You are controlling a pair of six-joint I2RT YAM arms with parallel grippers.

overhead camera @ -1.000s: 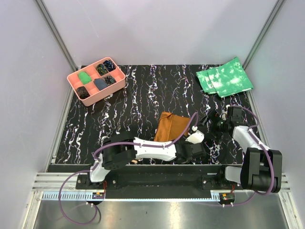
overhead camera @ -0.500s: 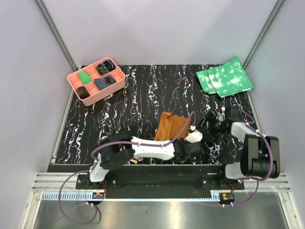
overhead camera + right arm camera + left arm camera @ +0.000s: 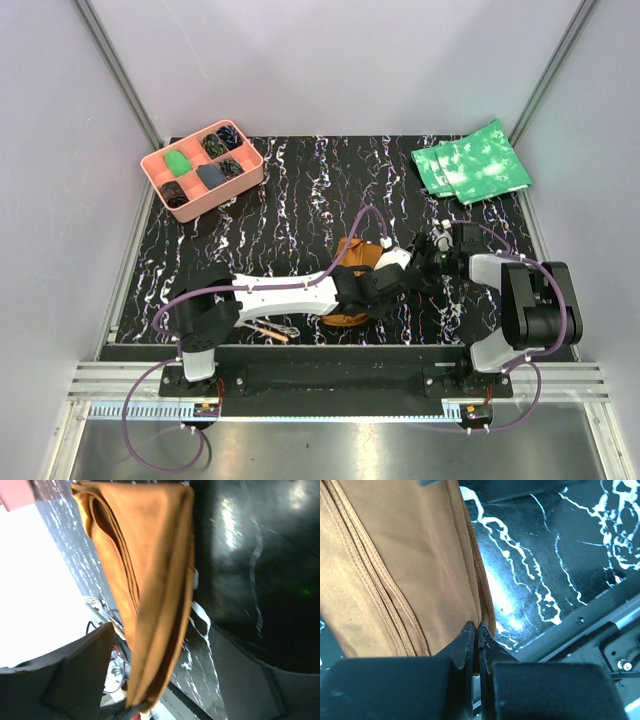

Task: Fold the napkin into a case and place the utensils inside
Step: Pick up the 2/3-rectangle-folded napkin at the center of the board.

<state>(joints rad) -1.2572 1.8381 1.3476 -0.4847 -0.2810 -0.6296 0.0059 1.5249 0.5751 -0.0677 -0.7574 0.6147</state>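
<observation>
One rust-brown napkin (image 3: 351, 253) is seen near the middle of the black, white-veined mat (image 3: 300, 200). It is folded into several flat layers, and its matte weave and stacked, stitched hems are shown closely in the left wrist view. The left gripper (image 3: 477, 630) is found at the napkin's near edge. Its two dark fingers are pressed together on the hem, and a thin sliver of cloth is caught between the tips. In the top view part of the napkin is hidden under that arm. The right gripper (image 3: 160, 640) is held just right of the napkin with its two fingers spread wide. In its own view the napkin's narrow end is framed between them, and a strip of bare mat is left beside one finger.

Two utensils (image 3: 272, 329) are counted to the near left of the napkin, well apart from it. They are slim, short metal pieces lying close together on the mat, one with an orange-tan end. One pink plastic tray (image 3: 228, 193) with six compartments is set far to the back left of the napkin. One green piece, one grey-blue piece and several dark patterned ones are held in it. To the back right of the napkin, flat green cloths (image 3: 470, 162) with white mottling are laid overlapping, seemingly two of them.
</observation>
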